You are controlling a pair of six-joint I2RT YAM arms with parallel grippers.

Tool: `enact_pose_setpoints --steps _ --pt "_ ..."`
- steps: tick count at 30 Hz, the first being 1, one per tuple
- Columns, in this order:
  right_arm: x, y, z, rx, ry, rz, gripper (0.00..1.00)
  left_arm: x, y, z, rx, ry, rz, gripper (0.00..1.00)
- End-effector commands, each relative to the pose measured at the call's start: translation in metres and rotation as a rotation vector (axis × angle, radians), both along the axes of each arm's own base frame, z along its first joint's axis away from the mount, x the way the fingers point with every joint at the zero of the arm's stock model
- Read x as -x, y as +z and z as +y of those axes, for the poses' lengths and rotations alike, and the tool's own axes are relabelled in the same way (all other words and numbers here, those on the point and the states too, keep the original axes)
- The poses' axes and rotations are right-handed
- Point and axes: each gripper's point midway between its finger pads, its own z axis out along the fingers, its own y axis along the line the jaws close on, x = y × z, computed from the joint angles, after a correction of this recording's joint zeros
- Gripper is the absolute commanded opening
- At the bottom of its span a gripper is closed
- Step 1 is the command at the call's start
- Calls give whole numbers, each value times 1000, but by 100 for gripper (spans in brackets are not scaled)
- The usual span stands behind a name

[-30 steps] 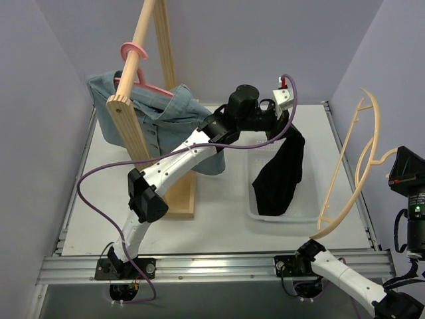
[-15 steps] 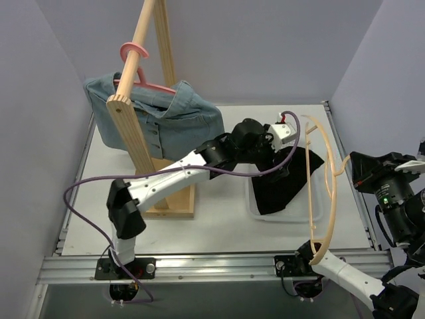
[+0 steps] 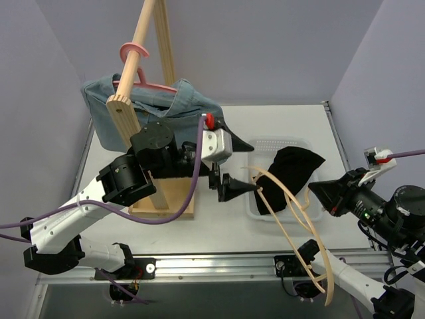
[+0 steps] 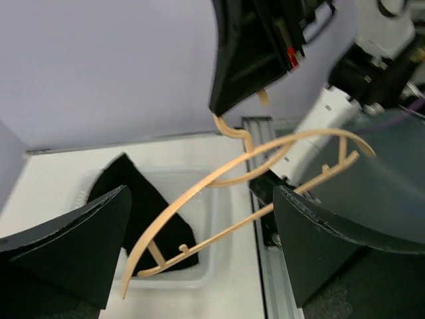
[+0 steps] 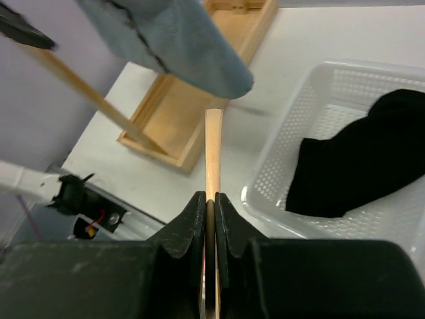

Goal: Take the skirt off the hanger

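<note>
The black skirt (image 3: pixel 292 169) lies crumpled in the white basket (image 3: pixel 285 142), off the tan hanger (image 3: pixel 290 216). My right gripper (image 3: pixel 327 197) is shut on the hanger near its hook, and the hanger slants high over the basket's front edge. The right wrist view shows the jaws (image 5: pixel 209 199) pinched on the tan bar (image 5: pixel 213 149), with the skirt (image 5: pixel 365 156) to the right. My left gripper (image 3: pixel 234 165) stands wide open and empty, left of the basket. Between its fingers (image 4: pixel 73 256) I see the hanger (image 4: pixel 199 188) and the skirt (image 4: pixel 129 189) below.
A wooden rack (image 3: pixel 129 126) stands at the left on a wooden base (image 5: pixel 199 113). A denim garment (image 3: pixel 166 109) hangs from it on a pink hanger (image 3: pixel 136 53). Purple walls close in left, right and behind. A metal rail (image 3: pixel 212 266) runs along the near edge.
My left gripper opened and let the black skirt drop into the basket, then drew back left toward the rack. The right arm swung the bare hanger down and left over the basket's front.
</note>
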Motion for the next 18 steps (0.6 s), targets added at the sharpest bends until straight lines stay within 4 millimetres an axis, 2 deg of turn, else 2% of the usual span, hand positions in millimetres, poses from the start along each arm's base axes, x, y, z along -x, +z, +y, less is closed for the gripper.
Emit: enact_pose_setpoints --steps 1,5,7,11,18 --pt "29 22 33 -104 243 -43 0 44 -50 -1 -179 -259 30 96" --pt "37 33 52 -145 357 -61 0 61 -64 5 -219 -308 47 95" --pt "38 36 66 -158 433 -53 0 62 -73 4 -238 -298 52 94" --pt "31 45 80 -159 493 -70 0 70 -81 9 -259 -324 71 94" --pt "25 56 96 -163 574 -86 0 69 -104 12 -328 -305 112 95"
